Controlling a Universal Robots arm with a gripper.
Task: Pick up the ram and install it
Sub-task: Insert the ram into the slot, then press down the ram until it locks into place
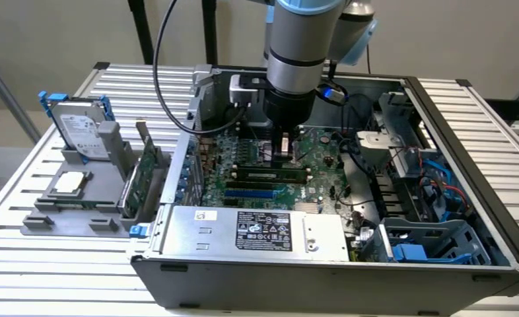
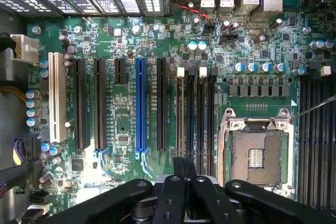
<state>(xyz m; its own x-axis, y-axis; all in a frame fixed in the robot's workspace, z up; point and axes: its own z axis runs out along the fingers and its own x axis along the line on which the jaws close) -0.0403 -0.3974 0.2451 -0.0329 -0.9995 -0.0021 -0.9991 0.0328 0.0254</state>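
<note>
The claw (image 2: 184, 169), black fingers pressed together, hangs over the flat green motherboard (image 2: 126, 129) with its long slots.

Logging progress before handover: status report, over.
End effector low over memory slots. Ram seated in one slot. Whether it carries the ram: no. Nothing blocking slots.

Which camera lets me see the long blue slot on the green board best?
The wrist view. It looks straight down on the blue slot, so its whole length shows. The exterior view shows it as a short, slanted strip, seen from the side.
</note>
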